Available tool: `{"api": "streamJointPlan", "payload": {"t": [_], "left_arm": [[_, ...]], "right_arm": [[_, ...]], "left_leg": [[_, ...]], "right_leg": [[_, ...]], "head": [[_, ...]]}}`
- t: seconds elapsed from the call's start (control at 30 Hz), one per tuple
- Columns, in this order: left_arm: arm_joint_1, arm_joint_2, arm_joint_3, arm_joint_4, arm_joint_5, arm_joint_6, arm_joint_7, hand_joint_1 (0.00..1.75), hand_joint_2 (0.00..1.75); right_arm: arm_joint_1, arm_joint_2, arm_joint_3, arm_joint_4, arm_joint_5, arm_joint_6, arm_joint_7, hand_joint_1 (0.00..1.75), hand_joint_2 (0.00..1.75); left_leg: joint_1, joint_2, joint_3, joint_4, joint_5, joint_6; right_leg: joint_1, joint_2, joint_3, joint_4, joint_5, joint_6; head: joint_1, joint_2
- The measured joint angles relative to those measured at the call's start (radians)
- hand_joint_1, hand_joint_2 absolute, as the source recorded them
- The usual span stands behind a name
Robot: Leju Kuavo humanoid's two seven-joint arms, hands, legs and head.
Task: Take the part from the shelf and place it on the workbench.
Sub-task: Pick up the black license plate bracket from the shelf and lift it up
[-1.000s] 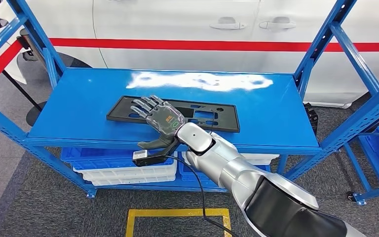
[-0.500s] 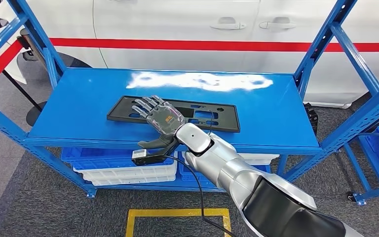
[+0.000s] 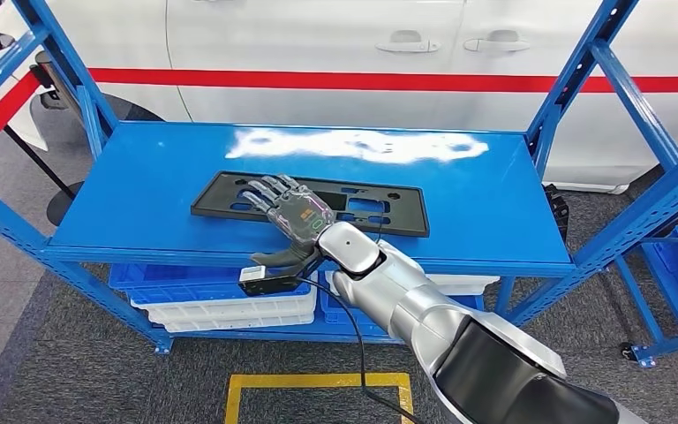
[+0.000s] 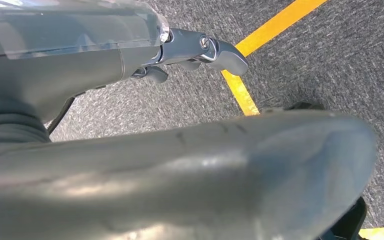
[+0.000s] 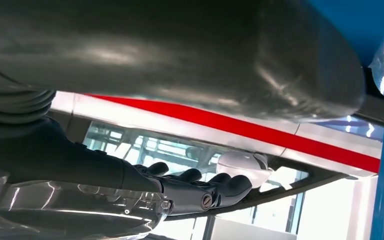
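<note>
Head view: right robot hand [image 3: 293,215] over part [image 3: 388,208], perhaps touching.

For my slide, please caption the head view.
Right hand reaches over the black flat part on the blue shelf.

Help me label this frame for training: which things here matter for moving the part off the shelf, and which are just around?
Job:
- black part, flat on the shelf's top deck
- blue shelf
- right hand, fingers spread over the part

Just around:
- white and blue bins on the lower level
- white car with a red stripe behind
- yellow floor marking
- left hand, by the floor
</note>
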Motion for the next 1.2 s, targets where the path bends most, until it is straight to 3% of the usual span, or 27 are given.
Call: {"api": "streamJointPlan", "payload": {"t": [0.47,0.7,0.9,1.2], "left_arm": [[0.000,0.000,0.000,0.000,0.007,0.005,-0.006,0.00,0.00],[0.002,-0.006,0.000,0.000,0.014,0.013,-0.013,0.00,0.00],[0.003,-0.008,0.000,0.000,0.007,0.009,-0.014,0.00,0.00],[0.001,-0.010,-0.002,0.000,-0.011,-0.008,-0.012,0.00,0.00]], "right_arm": [[0.045,0.009,-0.033,0.016,-0.018,-0.032,-0.013,0.00,0.00],[0.130,0.050,-0.040,0.037,0.015,-0.081,-0.011,0.00,0.00],[0.153,0.051,-0.050,0.039,0.034,-0.088,-0.007,0.00,0.00],[0.141,0.056,-0.058,0.036,0.088,0.016,-0.035,0.00,0.00]], "left_leg": [[0.000,0.000,0.000,0.000,0.000,0.000],[0.000,0.000,0.000,0.000,0.000,0.000],[0.000,0.000,0.000,0.000,0.000,0.000],[0.000,0.000,0.000,0.000,0.000,0.000]], "right_leg": [[0.000,0.000,0.000,0.000,0.000,0.000],[0.000,0.000,0.000,0.000,0.000,0.000],[0.000,0.000,0.000,0.000,0.000,0.000],[0.000,0.000,0.000,0.000,0.000,0.000]], "head": [[0.000,0.000],[0.000,0.000],[0.000,0.000],[0.000,0.000]]}}
